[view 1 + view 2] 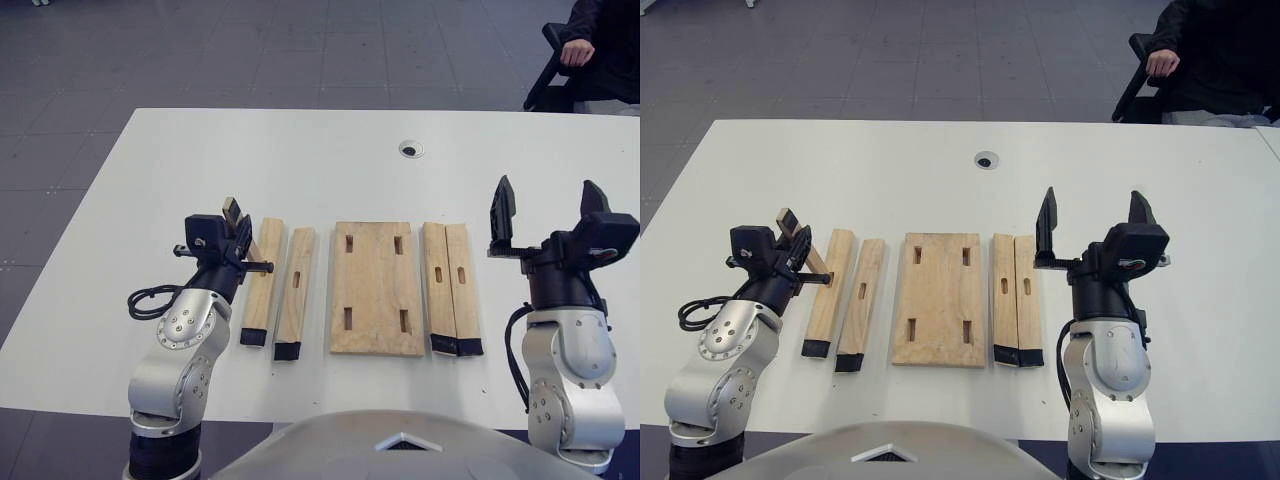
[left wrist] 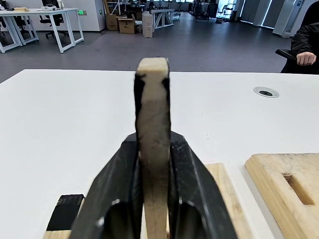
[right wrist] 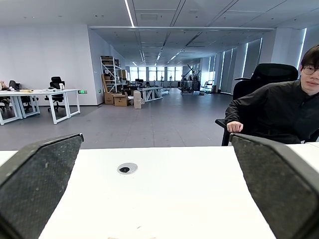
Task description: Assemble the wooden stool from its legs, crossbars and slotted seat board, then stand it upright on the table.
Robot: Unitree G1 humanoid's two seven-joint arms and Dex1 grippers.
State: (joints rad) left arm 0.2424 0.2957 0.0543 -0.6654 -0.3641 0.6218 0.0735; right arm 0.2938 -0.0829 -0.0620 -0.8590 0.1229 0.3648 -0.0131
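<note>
L gripper (image 1: pixel 238 225) is clamped on a short wooden crossbar (image 2: pixel 153 124), held above the bench (image 1: pixel 300 150) w/ its free end tipped toward 12 o'clock, prob. so that end can be aimed at a leg slot. R gripper (image 1: pixel 1093 215) hangs spread wide, holding nothing, at 3 o'clock of the laid-out parts, likely ready to steady a leg. Slotted seat board (image 1: pixel 376 288) lies flat mid-bench, four slots up. L legs (image 1: pixel 262 285), a pair, lie at its 9 o'clock. R legs (image 1: pixel 437 285), another pair, lie at its 3 o'clock. All have slots facing up and black-capped feet at 6 o'clock, so each slot is reachable. Nothing looks joined yet.
</note>
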